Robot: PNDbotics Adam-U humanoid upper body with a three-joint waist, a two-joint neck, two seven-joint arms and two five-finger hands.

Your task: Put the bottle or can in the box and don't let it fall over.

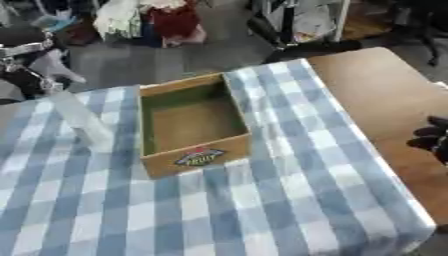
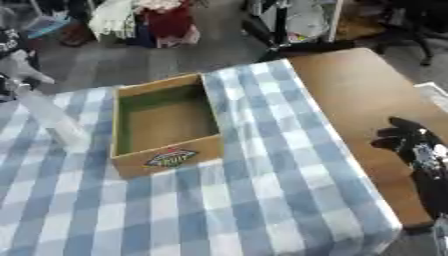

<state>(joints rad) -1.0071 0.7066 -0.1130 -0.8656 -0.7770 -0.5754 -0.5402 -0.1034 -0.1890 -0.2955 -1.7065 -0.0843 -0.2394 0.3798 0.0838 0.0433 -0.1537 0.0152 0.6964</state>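
A clear plastic bottle (image 1: 80, 119) leans over the checked cloth left of the box, its top tilted toward the upper left and its base low near the cloth. My left hand (image 1: 33, 62) comes in from the upper left corner and closes round the bottle's top. The open wooden box (image 1: 199, 157) stands mid-table with nothing inside; it has a green inner wall and a logo on its front. My right hand (image 2: 409, 144) hovers above the bare wood at the right edge, fingers relaxed, holding nothing.
A blue-and-white checked cloth (image 1: 262, 210) covers most of the table. Bare wooden tabletop (image 1: 385, 95) lies to the right. Beyond the far edge, clothes and bags (image 1: 166, 20) clutter the floor.
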